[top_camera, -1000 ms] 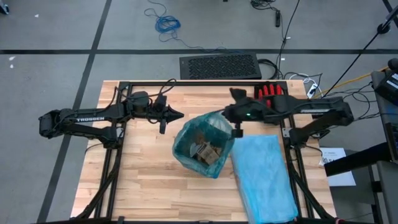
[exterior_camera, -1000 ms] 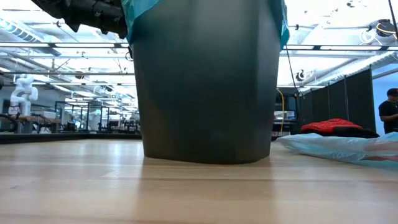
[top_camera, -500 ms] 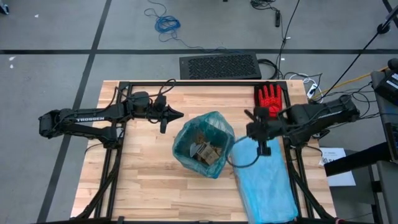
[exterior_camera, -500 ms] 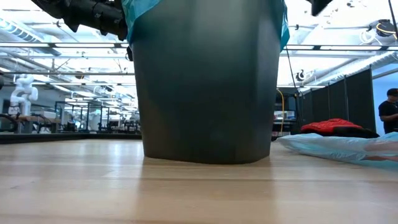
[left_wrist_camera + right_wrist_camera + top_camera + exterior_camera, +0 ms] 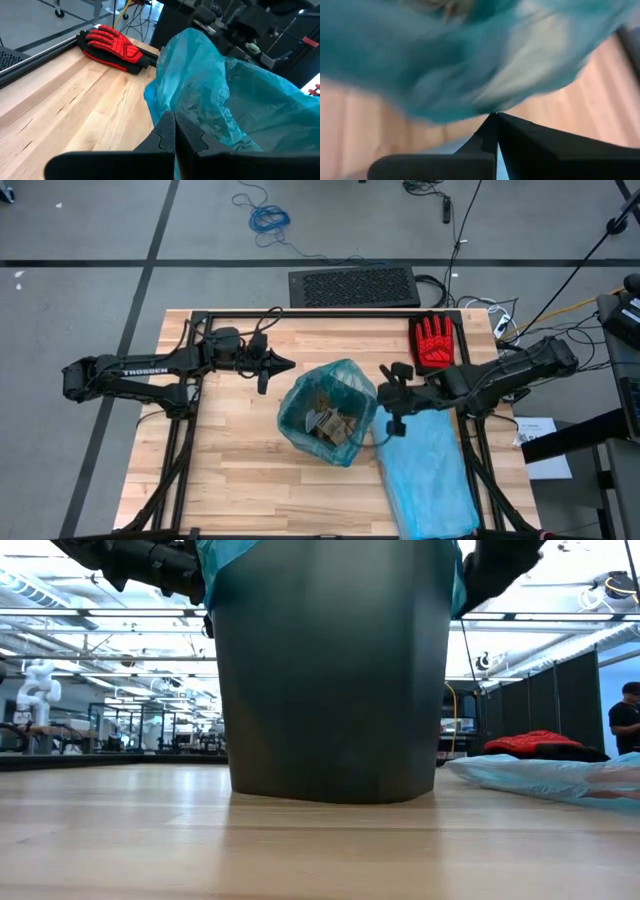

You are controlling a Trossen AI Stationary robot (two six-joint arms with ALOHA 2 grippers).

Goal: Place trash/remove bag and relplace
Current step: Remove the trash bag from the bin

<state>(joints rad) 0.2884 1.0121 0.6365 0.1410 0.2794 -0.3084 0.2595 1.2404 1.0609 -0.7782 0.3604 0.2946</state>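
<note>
High view: the bin stands near the middle of the desk, mouth up, lined by the teal bag whose rim folds outward. The trash lies inside. The right gripper, fingers clenched on nothing, sits just beside the bag's right rim. The left gripper, clenched and empty, points at the bag from the far-left side. A pale blue bag lies flat along the right edge, long axis front to back. A red glove lies at the far-right corner.

Low view: the bin stands upright.

Left wrist view: closed fingers face the bag.
</note>
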